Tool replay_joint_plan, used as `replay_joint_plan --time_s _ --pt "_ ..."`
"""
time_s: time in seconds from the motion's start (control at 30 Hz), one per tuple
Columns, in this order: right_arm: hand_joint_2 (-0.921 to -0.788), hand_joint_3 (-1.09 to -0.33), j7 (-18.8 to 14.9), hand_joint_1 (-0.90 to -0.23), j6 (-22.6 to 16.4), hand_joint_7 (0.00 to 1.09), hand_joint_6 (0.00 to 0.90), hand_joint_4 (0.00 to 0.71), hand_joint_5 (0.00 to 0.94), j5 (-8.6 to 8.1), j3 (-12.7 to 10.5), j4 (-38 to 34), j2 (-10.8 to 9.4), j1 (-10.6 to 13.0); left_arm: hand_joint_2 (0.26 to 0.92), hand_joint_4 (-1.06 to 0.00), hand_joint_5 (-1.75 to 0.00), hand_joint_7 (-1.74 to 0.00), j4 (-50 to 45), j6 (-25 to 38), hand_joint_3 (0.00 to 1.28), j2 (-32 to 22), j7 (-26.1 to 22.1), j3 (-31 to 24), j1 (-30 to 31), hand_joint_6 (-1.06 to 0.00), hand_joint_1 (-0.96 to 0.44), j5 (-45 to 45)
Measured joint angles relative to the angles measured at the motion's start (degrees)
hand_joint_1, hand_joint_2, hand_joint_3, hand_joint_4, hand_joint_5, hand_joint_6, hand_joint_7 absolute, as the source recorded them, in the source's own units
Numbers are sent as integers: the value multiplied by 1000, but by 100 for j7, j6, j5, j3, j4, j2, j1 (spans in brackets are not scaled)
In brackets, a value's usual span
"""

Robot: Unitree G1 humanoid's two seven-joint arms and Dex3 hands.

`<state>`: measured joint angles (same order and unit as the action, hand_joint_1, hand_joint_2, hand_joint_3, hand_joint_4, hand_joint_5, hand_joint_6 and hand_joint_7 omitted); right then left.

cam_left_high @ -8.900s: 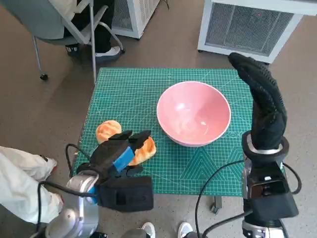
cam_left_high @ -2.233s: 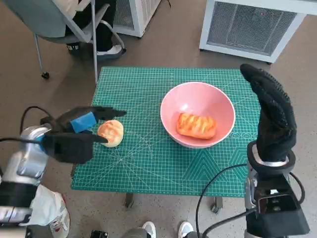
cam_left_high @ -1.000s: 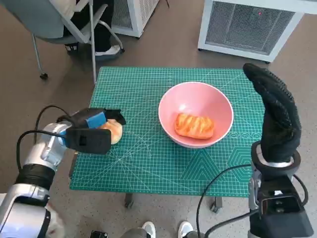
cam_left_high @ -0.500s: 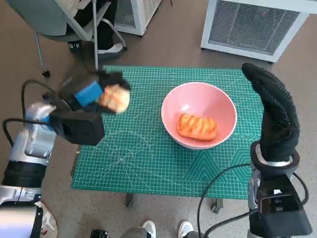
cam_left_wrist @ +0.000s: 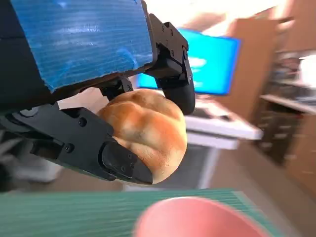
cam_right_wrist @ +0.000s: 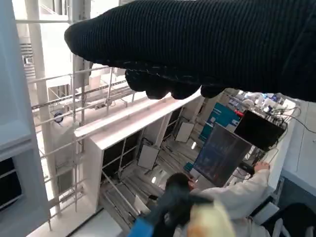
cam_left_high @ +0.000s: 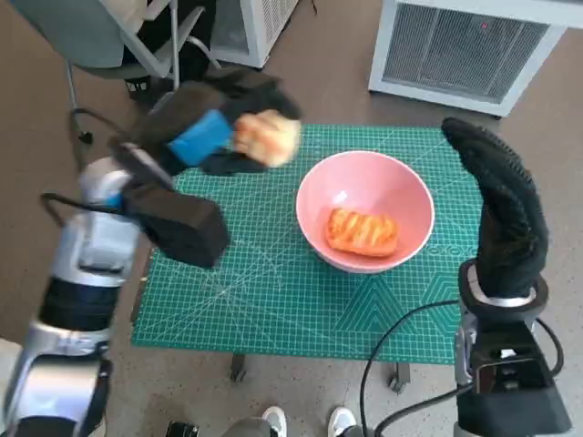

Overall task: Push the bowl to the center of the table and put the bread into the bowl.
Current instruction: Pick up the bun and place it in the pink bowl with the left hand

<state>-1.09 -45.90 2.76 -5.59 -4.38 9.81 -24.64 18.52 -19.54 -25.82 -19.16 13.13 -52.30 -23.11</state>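
While clamped round the bun (cam_left_high: 266,137), left robot hand (cam_left_high: 211,130) up off the table (cam_left_high: 273,273), bowl (cam_left_high: 364,211) toward four o'clock, right robot hand (cam_left_high: 496,205) upright, empty, fingers straight.

No readable text, label, brand or number anywhere — only fine grid lines and faint printed marks on the green cutting mat (cam_left_high: 273,291), too small to make out.
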Motion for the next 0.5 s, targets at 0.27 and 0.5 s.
replay_joint_plan --time_s 0.27,0.5 --pt "-921 -532 17 -368 -22 755 117 430 0 84 3 9 -47 9 921 -639 -1152 -1273 988 -593 107 645 -2 449 -444 -586 2 -5" --pt "-921 -525 23 -383 -24 757 114 428 0 84 -14 46 -70 68 921 -600 -1193 -1276 2284 -1262 127 1170 414 878 -798 -580 1 -393"
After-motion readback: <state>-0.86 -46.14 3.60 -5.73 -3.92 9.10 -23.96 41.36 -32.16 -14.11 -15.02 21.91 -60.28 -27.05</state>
